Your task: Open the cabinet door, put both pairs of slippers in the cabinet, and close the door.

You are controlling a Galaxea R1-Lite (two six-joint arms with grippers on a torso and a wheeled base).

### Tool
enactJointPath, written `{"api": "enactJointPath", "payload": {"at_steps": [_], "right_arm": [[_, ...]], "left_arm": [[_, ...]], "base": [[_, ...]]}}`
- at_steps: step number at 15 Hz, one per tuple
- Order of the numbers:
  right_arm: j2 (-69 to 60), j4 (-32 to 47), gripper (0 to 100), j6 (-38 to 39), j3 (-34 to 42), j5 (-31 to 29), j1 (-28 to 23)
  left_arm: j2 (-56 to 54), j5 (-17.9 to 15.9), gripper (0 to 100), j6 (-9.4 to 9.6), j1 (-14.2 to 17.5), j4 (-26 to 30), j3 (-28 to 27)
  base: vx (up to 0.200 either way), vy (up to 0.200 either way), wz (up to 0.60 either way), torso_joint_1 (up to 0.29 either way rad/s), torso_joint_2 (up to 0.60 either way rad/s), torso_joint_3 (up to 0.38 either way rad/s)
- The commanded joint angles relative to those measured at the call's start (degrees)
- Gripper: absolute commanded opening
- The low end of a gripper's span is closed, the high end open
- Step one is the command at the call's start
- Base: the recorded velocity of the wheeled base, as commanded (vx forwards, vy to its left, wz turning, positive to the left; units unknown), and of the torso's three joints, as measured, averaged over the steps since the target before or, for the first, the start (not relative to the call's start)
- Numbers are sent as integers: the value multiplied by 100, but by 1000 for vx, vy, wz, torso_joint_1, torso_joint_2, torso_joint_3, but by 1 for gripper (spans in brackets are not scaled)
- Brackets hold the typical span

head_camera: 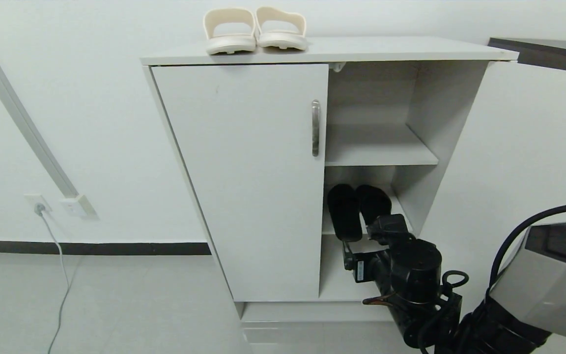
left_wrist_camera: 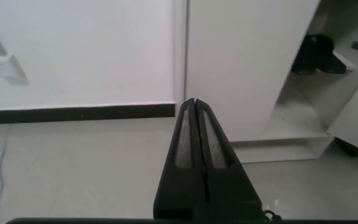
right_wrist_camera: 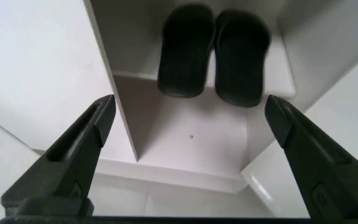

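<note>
- You're in what looks like a home entryway.
- White shoe cabinet (head_camera: pixel 243 196) stands against a plain wall (head_camera: pixel 91 123), cream slippers (head_camera: pixel 231 44) on top, black slippers (head_camera: pixel 344 211) inside.
- Wall socket (head_camera: pixel 37 202), dark skirting (head_camera: pixel 86 247), pale floor (head_camera: pixel 130 305).

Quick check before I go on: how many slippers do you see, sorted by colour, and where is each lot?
Black slippers: 2, side by side inside the open half of the cabinet
Cream slippers: 2, side by side on top of the cabinet
Total: 4 slippers
</note>
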Motion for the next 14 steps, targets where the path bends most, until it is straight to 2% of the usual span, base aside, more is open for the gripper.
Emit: {"api": "enactJointPath", "payload": {"at_steps": [1,10,14], "right_arm": [[37,-1,100,-1,-1,6,1],[37,-273,100,-27,96,6,-8],[-112,-282,100,-53,96,68,-25]], "left_arm": [[0,-1,0,0,2,0,0],[0,-1,0,-9,2,0,0],[0,8,0,-9,2,0,0]], "base": [[0,200,0,-2,-2,-2],[0,200,0,3,1,1],[0,0,0,0,0,0]]}}
